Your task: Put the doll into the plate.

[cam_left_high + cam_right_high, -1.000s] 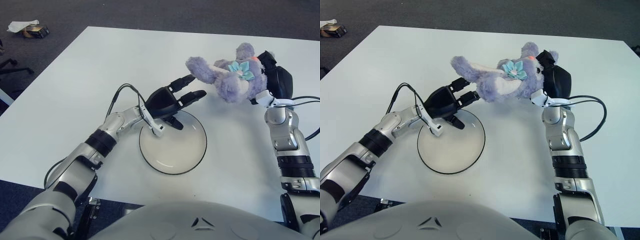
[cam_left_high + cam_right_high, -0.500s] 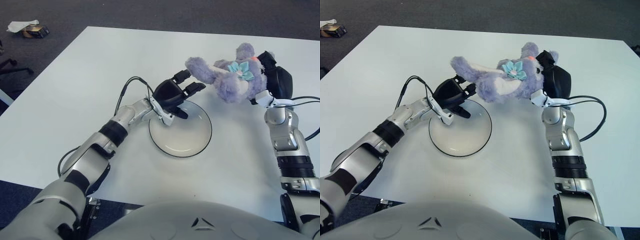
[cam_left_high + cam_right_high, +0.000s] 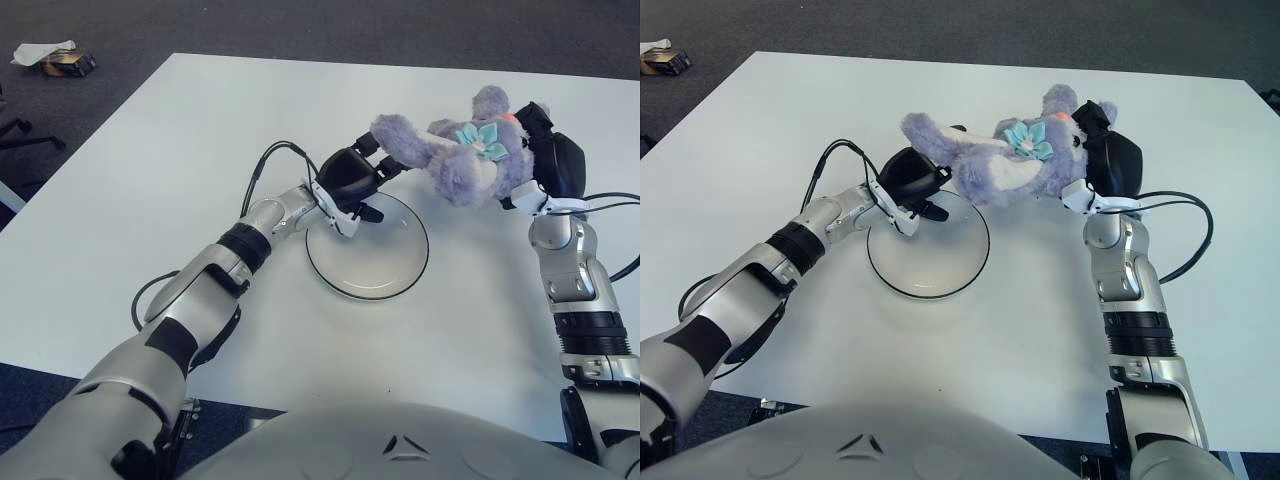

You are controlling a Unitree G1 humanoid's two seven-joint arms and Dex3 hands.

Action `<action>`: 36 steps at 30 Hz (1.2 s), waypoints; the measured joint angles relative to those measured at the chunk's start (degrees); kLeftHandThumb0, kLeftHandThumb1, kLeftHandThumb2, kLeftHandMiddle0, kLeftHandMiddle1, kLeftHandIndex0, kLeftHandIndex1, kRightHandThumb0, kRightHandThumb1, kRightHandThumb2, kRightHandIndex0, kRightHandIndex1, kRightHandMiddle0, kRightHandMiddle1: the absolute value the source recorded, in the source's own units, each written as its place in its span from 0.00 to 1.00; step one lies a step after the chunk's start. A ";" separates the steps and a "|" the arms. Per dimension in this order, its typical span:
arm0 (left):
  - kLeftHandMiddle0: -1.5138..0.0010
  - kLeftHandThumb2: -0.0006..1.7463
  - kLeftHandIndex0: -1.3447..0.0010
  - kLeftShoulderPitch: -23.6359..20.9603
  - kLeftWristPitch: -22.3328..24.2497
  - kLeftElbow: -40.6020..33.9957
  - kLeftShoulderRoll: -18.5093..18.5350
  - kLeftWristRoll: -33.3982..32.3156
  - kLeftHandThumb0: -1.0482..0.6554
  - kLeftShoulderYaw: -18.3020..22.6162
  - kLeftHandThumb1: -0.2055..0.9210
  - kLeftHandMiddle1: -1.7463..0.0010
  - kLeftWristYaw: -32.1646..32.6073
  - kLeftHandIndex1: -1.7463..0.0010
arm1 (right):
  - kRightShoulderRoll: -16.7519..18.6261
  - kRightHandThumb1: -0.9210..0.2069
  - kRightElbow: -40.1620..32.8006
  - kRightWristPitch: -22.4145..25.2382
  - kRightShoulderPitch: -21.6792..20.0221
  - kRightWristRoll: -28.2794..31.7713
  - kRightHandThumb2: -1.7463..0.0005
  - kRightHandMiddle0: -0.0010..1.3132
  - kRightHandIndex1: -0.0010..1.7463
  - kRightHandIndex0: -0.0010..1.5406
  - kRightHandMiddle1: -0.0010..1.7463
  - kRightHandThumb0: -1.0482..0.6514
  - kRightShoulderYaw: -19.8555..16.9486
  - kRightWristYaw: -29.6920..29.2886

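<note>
Right robot hand point(image 3: 548, 165) gripped the doll point(image 3: 455, 160) aloft, beyond the plate point(image 3: 368, 260); left robot hand point(image 3: 352, 180) open above the plate's far rim on the bench point(image 3: 150, 180). Best: swing doll over plate centre, lower, release

An office or lab: a white table point(image 3: 150, 190) on grey carpet point(image 3: 400, 30), a chair base point(image 3: 20, 135) beside it.

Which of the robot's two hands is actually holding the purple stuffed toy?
The right hand grips the purple doll at its head end. The left hand hovers over the plate's far rim, fingers just under the doll's leg.
</note>
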 measured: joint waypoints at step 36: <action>1.00 0.52 1.00 -6.55 5.28 13.42 -4.30 -2.82 0.11 -4.21 0.61 0.79 8.79 0.46 | -0.10 0.73 0.27 -1.14 1.31 0.27 0.10 0.41 0.99 0.51 1.00 0.62 -0.06 -0.45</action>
